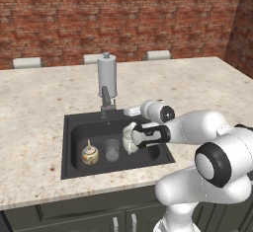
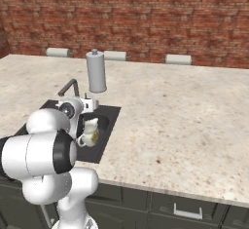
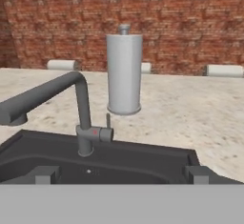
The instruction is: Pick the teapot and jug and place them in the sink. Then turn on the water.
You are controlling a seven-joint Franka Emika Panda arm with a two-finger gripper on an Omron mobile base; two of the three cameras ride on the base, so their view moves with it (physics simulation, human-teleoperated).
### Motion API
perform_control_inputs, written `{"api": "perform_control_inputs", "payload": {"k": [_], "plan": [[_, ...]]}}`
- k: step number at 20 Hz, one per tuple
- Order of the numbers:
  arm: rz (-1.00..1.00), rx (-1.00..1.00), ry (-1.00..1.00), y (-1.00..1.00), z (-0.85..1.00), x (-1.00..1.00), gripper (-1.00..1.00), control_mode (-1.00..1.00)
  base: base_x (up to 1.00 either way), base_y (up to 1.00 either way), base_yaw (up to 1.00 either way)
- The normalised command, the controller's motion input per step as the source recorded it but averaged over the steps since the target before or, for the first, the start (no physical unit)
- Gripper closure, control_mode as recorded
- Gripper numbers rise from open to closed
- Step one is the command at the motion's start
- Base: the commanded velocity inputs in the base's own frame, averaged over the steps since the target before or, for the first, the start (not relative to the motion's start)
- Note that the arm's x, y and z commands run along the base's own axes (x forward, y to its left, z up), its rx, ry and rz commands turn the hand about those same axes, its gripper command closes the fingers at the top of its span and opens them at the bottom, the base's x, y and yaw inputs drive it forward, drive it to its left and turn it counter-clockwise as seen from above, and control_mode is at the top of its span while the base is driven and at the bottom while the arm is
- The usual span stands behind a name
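The teapot, small, round and cream-gold with a flowered pattern and a small knob on its lid, is seen standing upright on the floor of the sink, towards its left side in the left base view. A clear drinking glass is seen just beside it, to its right. The jug, cream-white with a pouring lip, is also found inside the dark basin, at its right end; in the right base view its handle and a red-green picture on its belly can be made out, while part of it is covered by the white arm in the left base view. The gripper is held low over the sink, facing the dark grey tap, whose spout is swung to the left in the hand view and whose small lever is seen upright at its base. The jaws are spread wide with nothing between them. A tall grey cylinder with a knob on top is stood on the speckled worktop behind the tap. The spout's tip is cut off by the edge of the hand view.
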Motion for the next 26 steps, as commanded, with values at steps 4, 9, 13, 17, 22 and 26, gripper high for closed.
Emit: {"api": "perform_control_inputs", "payload": {"k": [4, 9, 13, 17, 22, 26], "plan": [[0.00, 0.00, 0.00, 0.23, 0.00, 0.18, -1.00, -1.00, 0.00, 0.00, 0.00], [0.00, 0.00, -0.05, 0.17, -0.09, 0.30, -1.00, -1.00, 0.00, 0.00, 0.00], [0.00, 0.00, -0.07, 0.14, -0.16, 0.34, -1.00, -1.00, 0.00, 0.00, 0.00], [0.00, 0.00, -0.07, 0.02, -0.19, 0.29, -1.00, -1.00, 0.00, 0.00, 0.00], [0.00, 0.00, -0.08, 0.00, -0.18, 0.27, -1.00, -1.00, 0.00, 0.00, 0.00], [0.00, 0.00, -0.05, 0.00, -0.16, 0.11, -1.00, -1.00, 0.00, 0.00, 0.00]]}}
